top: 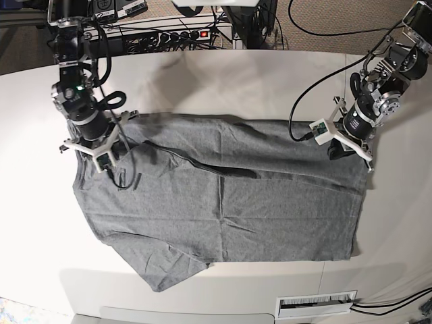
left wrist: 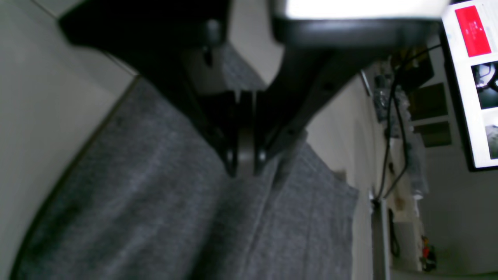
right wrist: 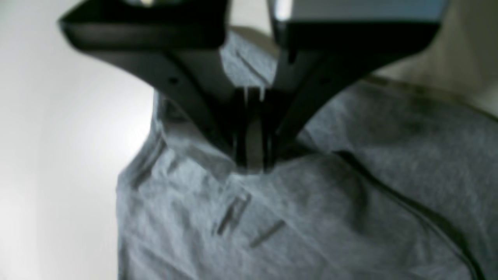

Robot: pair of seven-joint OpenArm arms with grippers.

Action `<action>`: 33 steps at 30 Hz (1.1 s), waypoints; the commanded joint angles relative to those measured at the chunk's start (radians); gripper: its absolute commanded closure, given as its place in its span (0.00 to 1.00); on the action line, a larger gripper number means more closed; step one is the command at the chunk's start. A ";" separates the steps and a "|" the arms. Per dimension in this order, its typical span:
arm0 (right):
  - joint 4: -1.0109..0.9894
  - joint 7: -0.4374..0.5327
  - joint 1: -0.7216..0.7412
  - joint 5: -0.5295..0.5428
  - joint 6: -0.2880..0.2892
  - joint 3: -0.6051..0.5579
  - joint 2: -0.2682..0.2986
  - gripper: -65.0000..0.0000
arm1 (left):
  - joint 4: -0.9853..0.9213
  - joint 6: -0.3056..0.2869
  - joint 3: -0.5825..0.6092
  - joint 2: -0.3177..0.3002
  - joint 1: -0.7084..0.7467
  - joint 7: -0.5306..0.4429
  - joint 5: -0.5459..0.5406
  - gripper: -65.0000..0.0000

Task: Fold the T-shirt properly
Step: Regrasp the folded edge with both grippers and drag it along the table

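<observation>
On the table (top: 223,81), the T-shirt (top: 223,202) lies unheld, both grippers shut above it.

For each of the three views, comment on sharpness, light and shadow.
Left wrist view: the tool and T-shirt are soft and dim, with glare from a bright monitor. Right wrist view: blurred throughout, the table washed out white beside the cloth. Base view: sharpest and evenly lit; the T-shirt casts a soft shadow along its near edge.
</observation>
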 commanded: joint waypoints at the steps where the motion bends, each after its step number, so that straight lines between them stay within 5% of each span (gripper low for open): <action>1: 0.016 0.037 0.023 -0.019 -0.008 -0.008 0.014 1.00 | 0.014 0.014 -0.009 -0.019 -0.014 -0.021 0.003 0.96; 11: 0.005 0.054 0.064 -0.097 -0.007 -0.054 0.014 1.00 | -0.137 -0.010 -0.009 -0.008 -0.120 -0.083 -0.100 0.92; 18: -0.069 0.051 0.064 -0.112 0.045 -0.054 0.014 1.00 | -0.213 -0.236 -0.009 -0.008 -0.182 -0.083 -0.191 1.00; 28: -0.183 0.010 0.064 -0.103 0.099 -0.054 0.014 1.00 | -0.341 -0.371 -0.009 -0.008 -0.187 -0.083 -0.293 1.00; 33: -0.183 -0.100 0.064 -0.051 0.149 -0.054 0.014 1.00 | -0.390 -0.519 -0.009 -0.008 -0.184 -0.071 -0.293 1.00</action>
